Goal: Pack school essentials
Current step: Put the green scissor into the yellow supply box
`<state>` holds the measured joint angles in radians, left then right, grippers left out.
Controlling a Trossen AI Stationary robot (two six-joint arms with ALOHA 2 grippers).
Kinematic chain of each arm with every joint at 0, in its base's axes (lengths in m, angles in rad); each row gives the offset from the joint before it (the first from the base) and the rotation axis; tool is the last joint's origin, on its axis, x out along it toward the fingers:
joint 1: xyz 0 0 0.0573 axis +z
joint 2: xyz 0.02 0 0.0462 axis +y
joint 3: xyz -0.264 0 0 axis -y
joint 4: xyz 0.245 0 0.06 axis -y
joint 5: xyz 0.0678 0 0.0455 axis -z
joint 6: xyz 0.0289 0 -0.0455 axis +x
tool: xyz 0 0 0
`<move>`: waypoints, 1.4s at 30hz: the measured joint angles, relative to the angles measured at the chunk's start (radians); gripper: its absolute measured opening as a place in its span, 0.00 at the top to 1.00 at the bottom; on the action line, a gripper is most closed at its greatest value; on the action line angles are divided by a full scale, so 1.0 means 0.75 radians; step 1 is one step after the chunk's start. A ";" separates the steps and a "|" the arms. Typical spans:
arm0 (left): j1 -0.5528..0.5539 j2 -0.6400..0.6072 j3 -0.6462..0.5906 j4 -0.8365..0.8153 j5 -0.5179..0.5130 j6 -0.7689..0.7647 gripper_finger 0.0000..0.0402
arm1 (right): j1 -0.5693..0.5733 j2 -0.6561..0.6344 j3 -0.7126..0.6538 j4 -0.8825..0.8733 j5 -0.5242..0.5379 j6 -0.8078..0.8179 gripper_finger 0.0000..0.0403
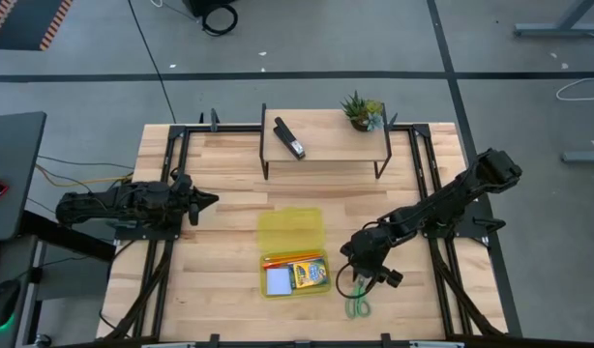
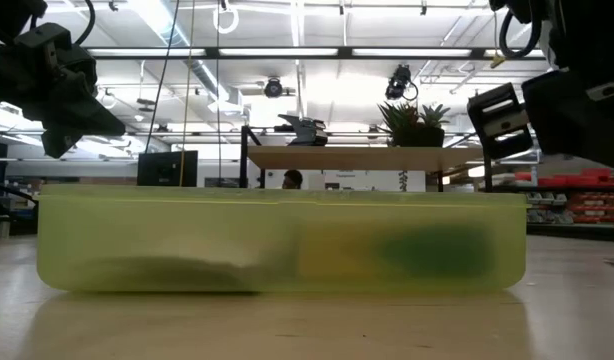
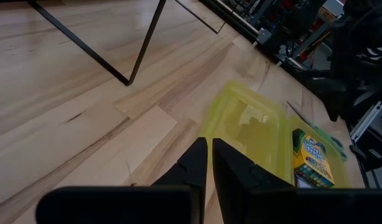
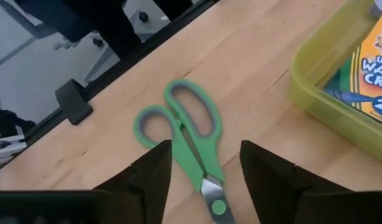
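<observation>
The green-handled scissors [image 4: 185,134] lie flat on the table near its near edge [image 1: 357,307], right of the yellow case. My right gripper [image 4: 206,171] hovers over them, open, one finger on each side of the blades without touching; it also shows in the high view [image 1: 362,278]. The case's tray [image 1: 295,288] holds the pale blue notepad [image 1: 279,281], the crayon box [image 1: 311,275] and the orange pencil [image 1: 292,258]. Eraser and pen do not show. My left gripper [image 1: 206,201] waits, shut, at the table's left [image 3: 208,163].
The case's open lid [image 1: 289,230] lies flat behind its tray. A raised wooden shelf [image 1: 326,145] at the far edge carries the black stapler [image 1: 290,138] and a small plant [image 1: 363,111]. Bare wood lies between the left gripper and the case.
</observation>
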<state>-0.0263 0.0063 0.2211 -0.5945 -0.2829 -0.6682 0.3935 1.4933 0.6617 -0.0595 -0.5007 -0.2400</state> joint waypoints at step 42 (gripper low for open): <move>0.000 0.000 0.000 -0.001 0.000 0.000 0.92 | -0.015 0.183 -0.201 0.395 -0.014 -0.199 0.37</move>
<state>-0.0264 0.0063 0.2211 -0.5953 -0.2831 -0.6684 0.3820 1.6302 0.5106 0.2366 -0.5111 -0.3895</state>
